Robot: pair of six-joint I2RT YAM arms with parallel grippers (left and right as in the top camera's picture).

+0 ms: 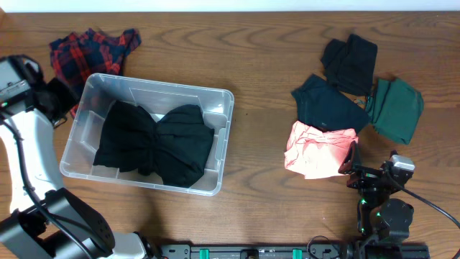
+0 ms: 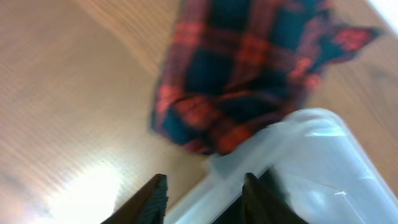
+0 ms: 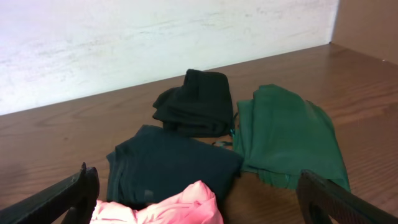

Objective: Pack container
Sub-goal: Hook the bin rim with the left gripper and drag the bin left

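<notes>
So the wooden tabletop (image 1: 266, 65) is the biggest thing here. On its left half sits the container (image 1: 80, 122), a clear plastic bin with rounded corners, set at a bit of an angle and closer to the middle than to the left edge. There's one big black garment (image 1: 154, 144) bunched up in it, covering most of the bottom and riding up the wall nearest the near edge.

Up in the far-left corner there's a red and dark plaid shirt (image 1: 90, 54), crumpled, right against the bin's far-left corner.

The other clothes are all on the right half. A green piece (image 1: 397, 108) lies closest to the right edge. Next to it, toward the middle, is a dark blue-green one (image 1: 327, 106), and the two touch. A folded black item (image 1: 351, 63) sits behind them toward the far edge, overlapping the dark one. A pink one (image 1: 316, 150) is the closest of the pile to the near edge, its far side lapping onto the dark one.

My left hand (image 2: 205, 180) is by the bin's far-left corner with its fingers apart. The rim shows between them, and I honestly can't tell if they touch it. My right hand (image 3: 198, 177) is up off the table, just beside the pink piece, fingers spread wide with nothing in them.
</notes>
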